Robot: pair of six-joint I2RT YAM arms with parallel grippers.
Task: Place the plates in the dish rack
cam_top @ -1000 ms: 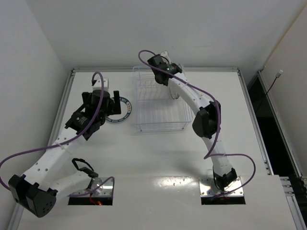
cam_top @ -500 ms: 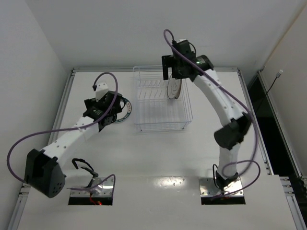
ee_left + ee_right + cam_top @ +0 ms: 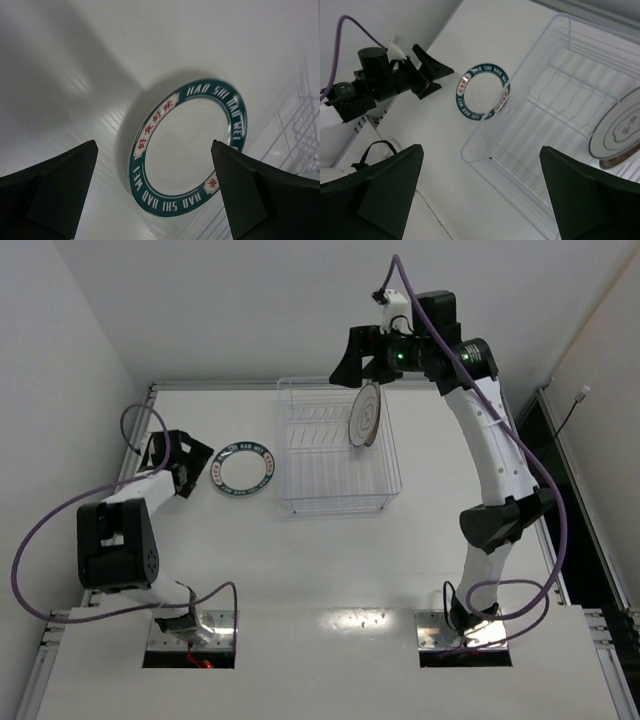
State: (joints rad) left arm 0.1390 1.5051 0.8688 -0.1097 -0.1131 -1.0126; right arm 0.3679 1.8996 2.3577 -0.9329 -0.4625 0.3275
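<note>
The white plate with the teal lettered rim [image 3: 245,467] [image 3: 187,150] [image 3: 482,92] lies flat on the table, left of the dish rack [image 3: 335,502] [image 3: 520,165]. My left gripper [image 3: 195,465] [image 3: 154,142] [image 3: 437,77] is open just left of it, low over the table, holding nothing. A white plate with a thin dark ring [image 3: 365,415] [image 3: 620,132] stands on edge in the rack's back right. A brownish edge shows right behind it; I cannot tell what it is. My right gripper [image 3: 352,365] [image 3: 482,148] hangs open and empty high above the rack.
White walls close the table at the back and left. The rack's wires [image 3: 300,135] run close to the lettered plate's right side. The left arm's purple cable [image 3: 60,530] loops over the table's left edge.
My right gripper opened, left the ringed plate standing in the rack and rose high. My left gripper pulled back leftward off the lettered plate, which stayed put.
</note>
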